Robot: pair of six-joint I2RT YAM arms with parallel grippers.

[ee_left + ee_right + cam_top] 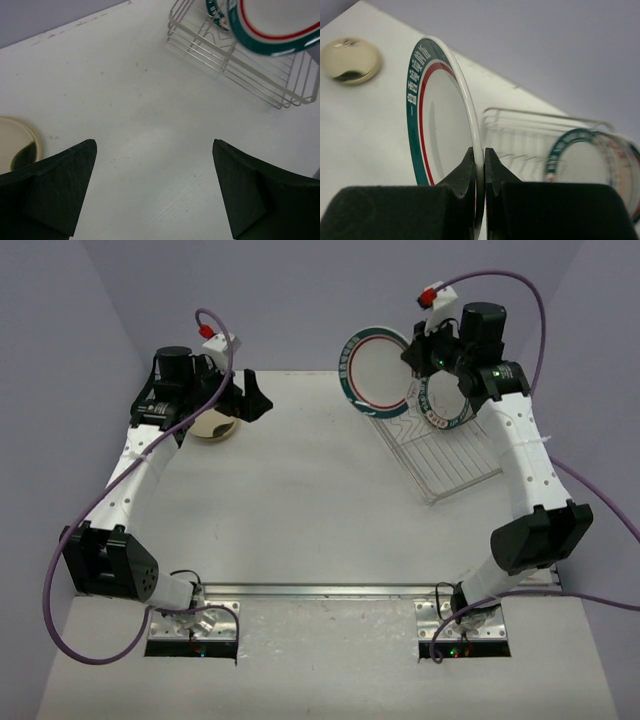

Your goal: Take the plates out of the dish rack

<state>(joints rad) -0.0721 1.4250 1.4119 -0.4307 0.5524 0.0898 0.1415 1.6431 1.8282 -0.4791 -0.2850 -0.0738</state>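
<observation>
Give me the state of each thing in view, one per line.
left gripper: open, empty.
right gripper: shut on the green-rimmed plate at its rim.
green-rimmed plate: held on edge.
second plate: standing in the dish rack.
cream plate: flat on the table.
dish rack: on the table, holding the second plate.

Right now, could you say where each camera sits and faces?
Top external: above, behind the bases, looking down at the table; both arms show.
Left wrist: on left arm, facing the rack; open left gripper below.
Right wrist: on right arm, facing the green-rimmed plate its shut right gripper pinches.
All share rack and cream plate.
</observation>
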